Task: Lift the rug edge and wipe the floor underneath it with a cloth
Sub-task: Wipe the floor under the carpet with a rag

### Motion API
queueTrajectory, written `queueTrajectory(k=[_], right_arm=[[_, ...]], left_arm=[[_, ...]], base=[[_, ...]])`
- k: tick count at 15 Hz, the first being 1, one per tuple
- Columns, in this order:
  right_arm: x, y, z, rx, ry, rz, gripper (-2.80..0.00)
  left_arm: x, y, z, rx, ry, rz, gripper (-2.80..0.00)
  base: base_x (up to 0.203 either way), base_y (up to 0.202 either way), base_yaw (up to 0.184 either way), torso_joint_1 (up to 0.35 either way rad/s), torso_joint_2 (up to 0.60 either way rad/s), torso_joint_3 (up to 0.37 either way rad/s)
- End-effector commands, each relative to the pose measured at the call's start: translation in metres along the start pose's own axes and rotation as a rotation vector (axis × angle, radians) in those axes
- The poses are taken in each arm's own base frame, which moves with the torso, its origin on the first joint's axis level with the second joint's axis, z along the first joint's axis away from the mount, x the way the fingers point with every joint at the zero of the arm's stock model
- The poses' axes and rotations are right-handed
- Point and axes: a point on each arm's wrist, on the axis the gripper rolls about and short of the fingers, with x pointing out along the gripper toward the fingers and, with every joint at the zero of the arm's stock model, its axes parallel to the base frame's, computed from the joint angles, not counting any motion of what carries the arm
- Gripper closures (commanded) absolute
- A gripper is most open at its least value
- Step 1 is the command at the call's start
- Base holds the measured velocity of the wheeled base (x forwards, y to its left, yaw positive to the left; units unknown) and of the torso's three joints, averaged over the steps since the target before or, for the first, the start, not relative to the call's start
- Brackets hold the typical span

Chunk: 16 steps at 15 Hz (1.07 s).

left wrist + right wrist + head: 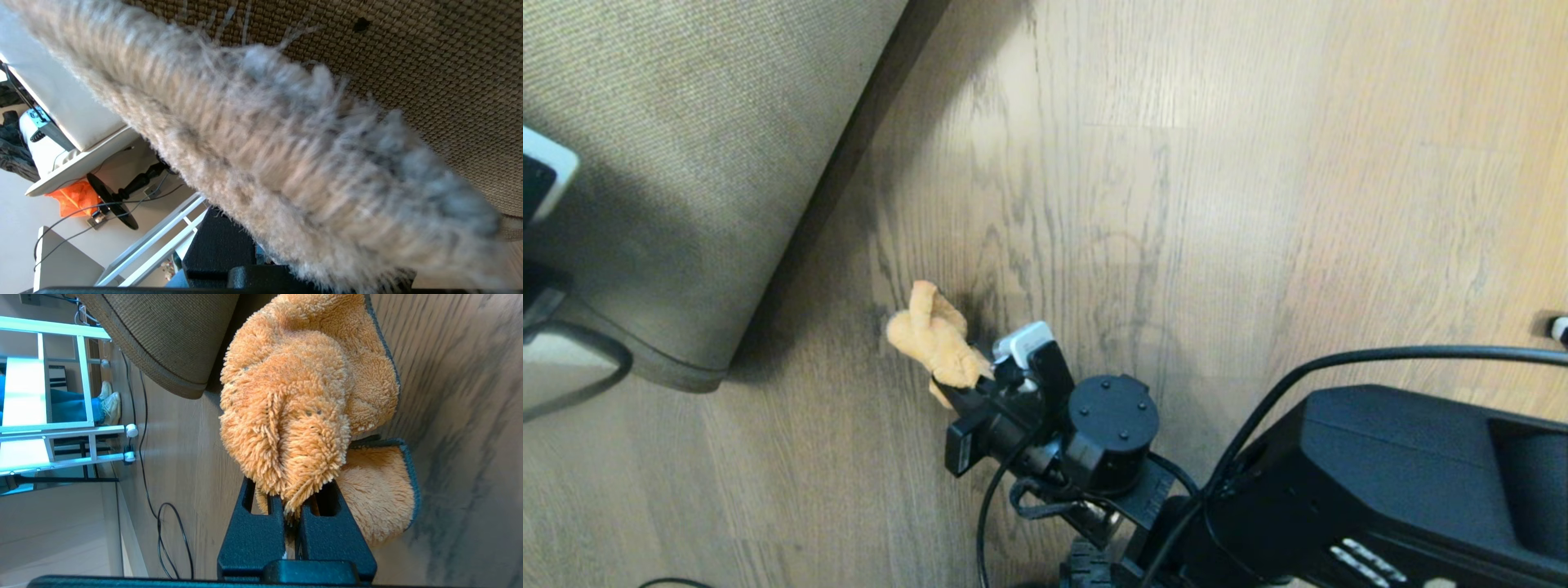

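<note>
The rug is raised at the upper left, its tan woven backing turned toward me over a shadowed strip of brown plank floor. In the left wrist view the pale pile of the rug fills my left gripper. It hides the jaws except for one black finger. My right gripper hangs just over the floor beside the rug's rounded corner, shut on the orange plush cloth. The right wrist view shows the cloth bunched out of the right gripper, with the floor close behind.
A thin black cable loops on the floor near a white-framed rack, where a person's shoes stand. A thick cable arches over my right arm. An orange bag and a black stand base lie beyond the rug.
</note>
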Motion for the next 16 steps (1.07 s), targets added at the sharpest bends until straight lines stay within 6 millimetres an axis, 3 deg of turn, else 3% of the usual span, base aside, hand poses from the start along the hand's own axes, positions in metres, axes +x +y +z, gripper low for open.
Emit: queueTrajectory(k=[1,7,16], right_arm=[[0.008,-0.001,-0.011,0.007,-0.008,-0.001,0.0],[0.026,-0.001,-0.015,0.013,-0.061,0.003,0.0],[0.036,-0.026,-0.036,0.003,-0.059,-0.074,0.0]], left_arm=[[0.0,-0.001,0.0,0.005,0.004,0.002,0.0],[0.0,-0.002,-0.001,0.011,0.008,-0.002,0.0],[-0.001,-0.006,-0.005,0.022,0.025,-0.007,0.0]], base=[[0.0,0.0,0.0,0.0,0.0,0.0],[0.0,0.0,0.0,0.0,0.0,0.0],[0.0,0.0,0.0,0.0,0.0,0.0]])
